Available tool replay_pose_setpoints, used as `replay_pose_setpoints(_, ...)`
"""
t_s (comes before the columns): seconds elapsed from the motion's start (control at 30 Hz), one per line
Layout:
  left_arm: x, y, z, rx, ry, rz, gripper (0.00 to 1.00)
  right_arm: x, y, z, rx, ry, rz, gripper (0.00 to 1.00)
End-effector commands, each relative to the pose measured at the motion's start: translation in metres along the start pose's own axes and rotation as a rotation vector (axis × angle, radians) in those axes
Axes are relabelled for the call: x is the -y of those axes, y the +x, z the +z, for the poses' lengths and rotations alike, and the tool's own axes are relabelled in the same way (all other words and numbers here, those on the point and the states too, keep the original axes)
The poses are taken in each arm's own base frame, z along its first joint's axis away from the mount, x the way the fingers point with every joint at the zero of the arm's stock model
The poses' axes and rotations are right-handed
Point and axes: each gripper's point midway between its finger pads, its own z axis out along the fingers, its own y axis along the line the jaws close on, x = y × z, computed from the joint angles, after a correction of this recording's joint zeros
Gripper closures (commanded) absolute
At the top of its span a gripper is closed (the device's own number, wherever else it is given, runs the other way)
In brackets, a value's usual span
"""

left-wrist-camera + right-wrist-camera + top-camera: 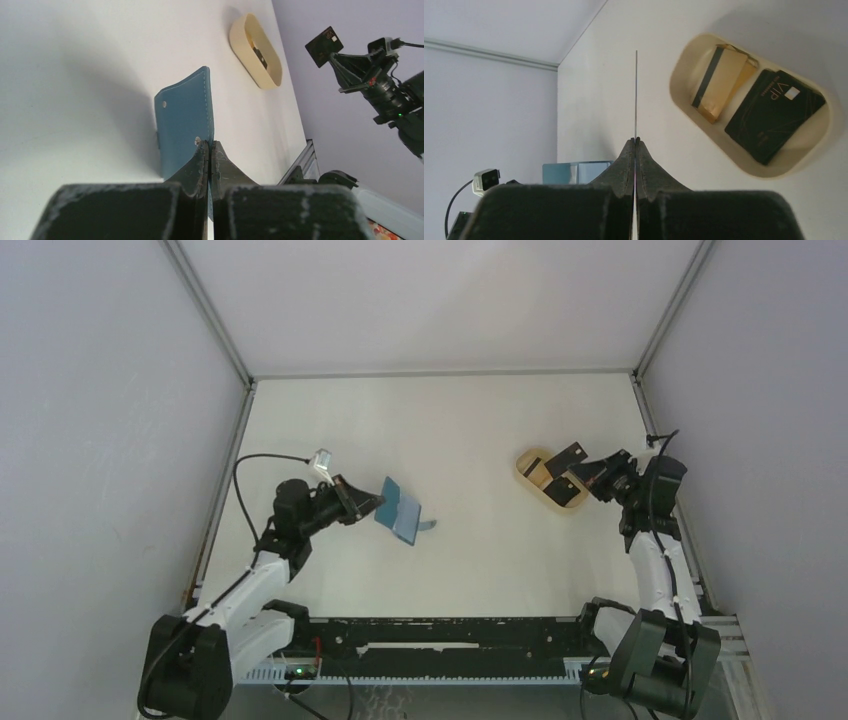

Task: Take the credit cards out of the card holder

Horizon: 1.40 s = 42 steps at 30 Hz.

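Across the white surface (480,420), an oval tan tray (524,462) sits toward my right side, with a beige card (719,82) and a black VIP card (774,115) lying side by side in it. Left of centre, well apart from the tray, the teal card holder (401,510) hangs partly unfolded. My left claw (375,502) has its fingers pinched tight on the holder's edge. My right claw (583,472) is clamped on a dark card (566,457), held over the tray.

Lab test cell: white table (470,440), grey walls (100,440), aluminium frame (207,310).
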Motion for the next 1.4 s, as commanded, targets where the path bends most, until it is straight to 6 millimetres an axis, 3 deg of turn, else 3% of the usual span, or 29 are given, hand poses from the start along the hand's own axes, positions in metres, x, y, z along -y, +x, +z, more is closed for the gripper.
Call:
replay_pose_setpoints(0.0, -0.001, -0.018, 0.011, 0.077, 0.024, 0.053, 1.00, 0.007, -0.013, -0.002, 0.068, 0.056, -0.037, 1.00)
replay_pose_setpoints(0.13, -0.024, -0.015, 0.017, 0.078, -0.053, 0.060, 1.00, 0.010, -0.009, -0.004, 0.064, 0.076, -0.044, 1.00)
replay_pose_setpoints(0.33, -0.041, -0.019, 0.019, 0.089, -0.134, 0.097, 1.00, 0.011, -0.003, -0.003, 0.042, 0.084, -0.045, 1.00)
replay_pose_setpoints(0.57, -0.064, -0.019, 0.016, 0.103, -0.245, 0.114, 0.83, 0.020, -0.002, -0.010, 0.031, 0.154, -0.050, 1.00)
replay_pose_setpoints(1.07, -0.057, -0.033, 0.003, 0.142, -0.286, 0.135, 0.33, 0.057, 0.004, -0.006, -0.045, 0.276, 0.062, 1.00)
replay_pose_setpoints(1.37, -0.054, -0.033, -0.002, 0.161, -0.282, 0.143, 0.22, 0.081, 0.017, 0.008, -0.131, 0.322, 0.170, 1.00)
